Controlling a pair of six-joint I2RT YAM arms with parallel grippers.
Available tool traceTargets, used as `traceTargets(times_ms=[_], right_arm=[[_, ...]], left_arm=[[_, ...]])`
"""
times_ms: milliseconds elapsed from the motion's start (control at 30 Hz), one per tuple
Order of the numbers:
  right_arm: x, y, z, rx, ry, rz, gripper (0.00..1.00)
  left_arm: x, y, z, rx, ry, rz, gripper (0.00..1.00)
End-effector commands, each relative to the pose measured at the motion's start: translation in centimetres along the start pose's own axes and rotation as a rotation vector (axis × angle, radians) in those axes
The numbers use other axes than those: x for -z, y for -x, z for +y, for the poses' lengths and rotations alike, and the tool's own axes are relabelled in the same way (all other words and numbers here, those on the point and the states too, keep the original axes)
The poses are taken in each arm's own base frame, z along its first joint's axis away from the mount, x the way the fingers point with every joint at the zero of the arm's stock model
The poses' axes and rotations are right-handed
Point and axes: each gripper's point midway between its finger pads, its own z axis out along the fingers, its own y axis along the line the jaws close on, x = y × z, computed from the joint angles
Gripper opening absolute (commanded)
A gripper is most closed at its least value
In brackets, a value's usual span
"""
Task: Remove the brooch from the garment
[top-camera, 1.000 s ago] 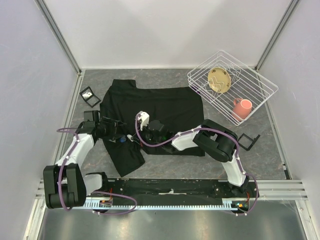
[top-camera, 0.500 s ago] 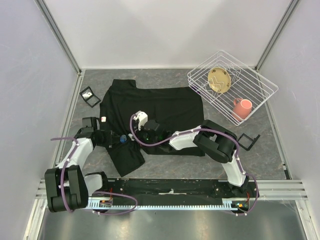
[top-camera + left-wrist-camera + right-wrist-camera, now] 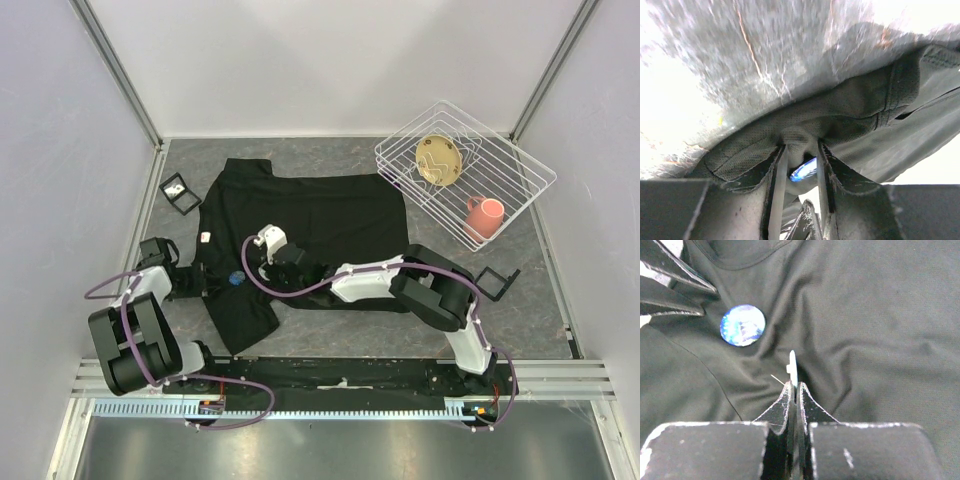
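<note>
The black garment (image 3: pixel 320 215) lies spread on the grey table. A round blue brooch (image 3: pixel 235 279) sits on its near left part. My left gripper (image 3: pixel 205 283) is partly open around a fold of the garment's (image 3: pixel 850 110) left edge, with the brooch (image 3: pixel 804 170) showing just behind the fingers. My right gripper (image 3: pixel 258 275) is over the garment (image 3: pixel 880 315), just right of the brooch (image 3: pixel 742 325). It is shut (image 3: pixel 795 387) on a thin pale flat piece (image 3: pixel 793 369) with a fine pin sticking out. The left gripper's fingers (image 3: pixel 670 287) show at the top left of the right wrist view.
A white wire rack (image 3: pixel 520 170) at the back right holds a tan plate (image 3: pixel 438 160) and a pink mug (image 3: pixel 485 215). Small black square frames lie at the left (image 3: pixel 180 192) and right (image 3: pixel 497 282). A small white tag (image 3: pixel 205 238) is on the garment.
My left gripper has drawn back to the left, pulling the garment's edge and the brooch with it. My right gripper has stayed nearly in place over the garment.
</note>
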Motion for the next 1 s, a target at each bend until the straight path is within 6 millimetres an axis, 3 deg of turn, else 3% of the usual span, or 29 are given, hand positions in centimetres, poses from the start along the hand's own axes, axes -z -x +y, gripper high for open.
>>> traceTargets(times_ms=[0,167,333,400,467,500,533,567,600,633,667,733,767,800,833,900,933,967], right_arm=[[1.6,3.0,-0.3,0.044,-0.072,-0.040,0.00],[2.5,3.5,-0.8,0.048,-0.109,-0.035,0.00],[4.8,6.4,0.0,0.027,-0.069,-0.061,0.00],[6.3,7.4,0.0,0.012,-0.058,-0.061,0.00],[7.4,6.9,-0.6,-0.022,-0.036,-0.029,0.00],[8.5,7.8,-0.7,-0.048,-0.014,-0.041,0.00],[9.1,6.5,-1.3,-0.106,0.030,0.005,0.00],[10.4,7.2,-1.5,-0.135,0.056,-0.010,0.00],[11.0,6.8,-1.7,-0.163,0.083,0.003,0.00],[11.6,5.4,-3.2,-0.206,0.079,0.033,0.00],[13.0,5.7,-2.7,-0.231,0.146,0.035,0.00],[14.3,4.0,-4.4,-0.296,0.166,0.075,0.00],[15.9,4.6,-3.7,-0.330,0.235,0.068,0.00],[16.7,4.5,-3.9,-0.349,0.250,0.065,0.00],[17.4,3.4,-5.0,-0.384,0.249,0.082,0.00],[19.8,4.0,-4.5,-0.417,0.321,0.063,0.00],[20.4,3.2,-5.6,-0.453,0.306,0.068,0.00],[21.7,3.9,-5.7,-0.466,0.319,0.035,0.00]], left_arm=[[-0.6,2.8,2.0,-0.019,0.085,-0.086,0.38],[-0.3,1.9,2.3,-0.040,0.055,-0.046,0.38],[1.2,0.0,1.7,-0.068,-0.045,0.013,0.48],[2.6,-0.4,1.0,-0.103,-0.113,-0.002,0.54],[3.9,-0.5,0.0,-0.142,-0.174,-0.027,0.56],[5.2,-1.2,-1.1,-0.191,-0.247,-0.036,0.56],[6.2,-1.7,-2.1,-0.227,-0.295,-0.041,0.55],[6.9,-2.2,-2.7,-0.267,-0.328,-0.050,0.56],[8.1,-3.8,-3.5,-0.345,-0.384,-0.047,0.56],[9.3,-4.5,-4.6,-0.397,-0.429,-0.061,0.57],[9.9,-5.0,-5.2,-0.452,-0.453,-0.093,0.59],[11.9,-8.8,-6.8,-0.627,-0.563,-0.059,0.59],[12.7,-10.4,-7.3,-0.718,-0.624,-0.027,0.59],[13.3,-13.5,-6.9,-0.820,-0.675,0.054,0.59],[14.3,-15.3,-7.8,-0.883,-0.771,0.095,0.59],[15.7,-19.8,-6.4,-1.046,-0.896,0.261,0.62],[16.0,-21.1,-5.9,-1.102,-0.944,0.311,0.64],[16.9,-22.5,-5.5,-1.165,-1.012,0.354,0.64]])
